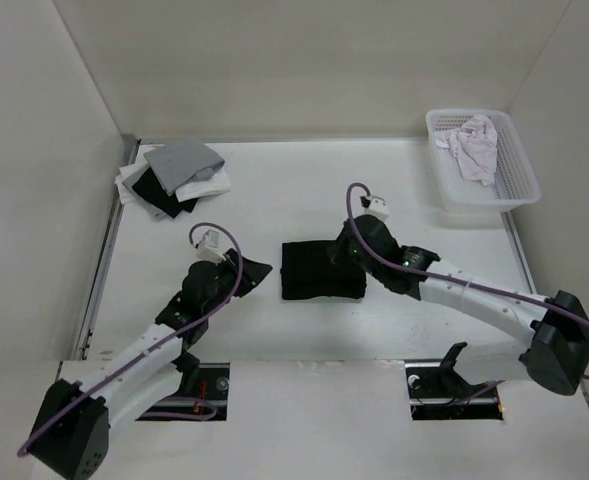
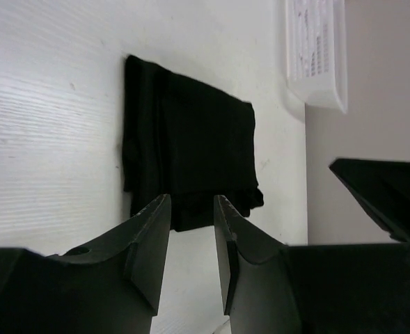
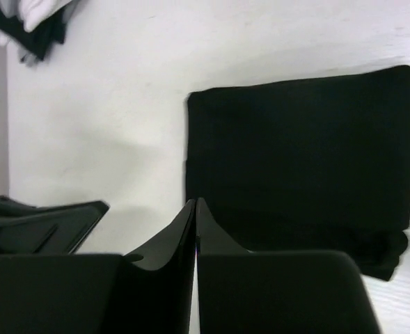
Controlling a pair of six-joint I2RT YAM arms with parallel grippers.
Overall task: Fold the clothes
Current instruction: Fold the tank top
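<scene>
Black top [image 1: 321,270]: folded into 1 neat rectangle near the table [image 1: 274,190]'s middle
Left gripper [image 2: 191,202]: fingers apart, empty
Right gripper [image 3: 195,203]: fingers pressed together, empty
Remaining: folding looks finished

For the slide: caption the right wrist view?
Shut right end effector by the folded black top on the table.
</scene>
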